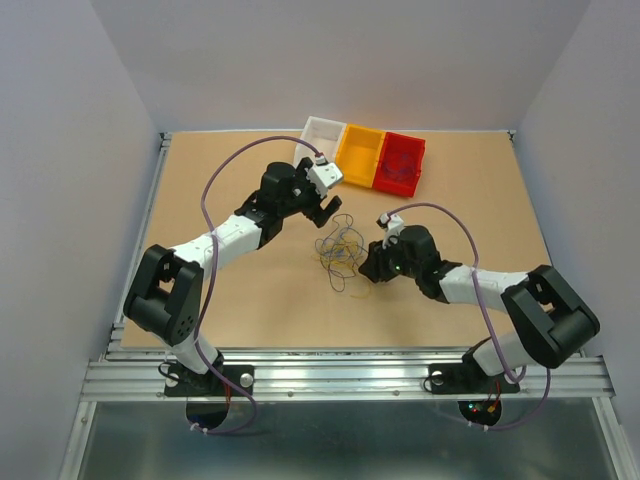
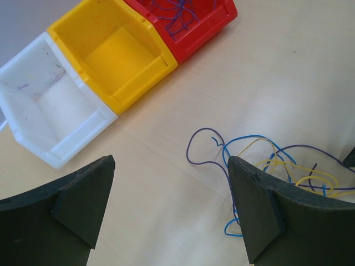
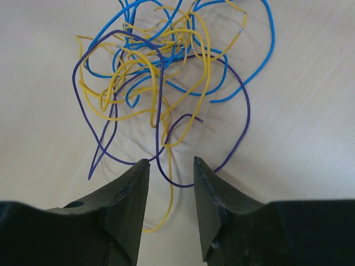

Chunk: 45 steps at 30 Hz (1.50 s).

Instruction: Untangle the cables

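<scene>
The cables (image 1: pixel 340 250) lie in one loose tangle of thin yellow, blue and dark purple wires on the table, between my two grippers. My left gripper (image 1: pixel 325 212) hovers at the tangle's far left edge. It is wide open and empty in the left wrist view (image 2: pixel 171 160), with the wires (image 2: pixel 252 137) beside its right finger. My right gripper (image 1: pixel 368 268) is at the tangle's near right edge. In the right wrist view it (image 3: pixel 171 160) is partly open, with a purple loop and a yellow wire of the tangle (image 3: pixel 161 77) lying between its jaws.
Three small bins stand in a row at the back: white (image 1: pixel 322 135), yellow (image 1: pixel 360 150) and red (image 1: pixel 403 160). The red bin (image 2: pixel 219 22) holds a few blue and purple wires. The white bin (image 2: pixel 33 133) and yellow bin (image 2: pixel 138 88) look empty.
</scene>
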Each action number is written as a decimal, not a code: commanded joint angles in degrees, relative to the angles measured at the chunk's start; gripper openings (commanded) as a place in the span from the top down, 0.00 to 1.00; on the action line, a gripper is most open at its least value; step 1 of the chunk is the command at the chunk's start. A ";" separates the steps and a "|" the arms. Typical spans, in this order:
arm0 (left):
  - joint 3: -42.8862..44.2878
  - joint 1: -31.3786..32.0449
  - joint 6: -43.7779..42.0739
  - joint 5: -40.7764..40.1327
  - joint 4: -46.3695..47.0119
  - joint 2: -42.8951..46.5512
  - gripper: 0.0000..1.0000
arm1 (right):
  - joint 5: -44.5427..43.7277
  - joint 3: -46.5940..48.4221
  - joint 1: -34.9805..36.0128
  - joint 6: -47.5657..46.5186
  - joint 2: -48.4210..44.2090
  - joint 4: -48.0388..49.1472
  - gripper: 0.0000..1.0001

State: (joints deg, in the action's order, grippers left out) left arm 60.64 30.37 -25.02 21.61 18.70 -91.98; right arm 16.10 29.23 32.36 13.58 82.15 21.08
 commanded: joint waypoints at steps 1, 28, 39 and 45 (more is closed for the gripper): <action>0.62 -0.05 0.23 0.02 3.10 2.34 0.06 | 0.51 4.78 0.78 -1.54 2.48 2.47 0.59; -10.45 0.57 -5.13 34.64 6.44 18.33 0.05 | 0.07 -15.52 1.74 6.54 -48.57 5.38 0.99; -8.88 1.27 -5.22 42.65 3.28 16.93 0.04 | 1.39 -14.56 1.74 6.81 -43.04 9.23 1.00; -7.73 3.73 -6.01 37.11 1.61 14.38 0.04 | 2.27 -14.73 1.74 6.98 -41.28 11.52 0.99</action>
State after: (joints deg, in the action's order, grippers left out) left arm 51.00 32.75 -29.87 60.69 20.75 -76.73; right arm 17.02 14.98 33.85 20.36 40.62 26.79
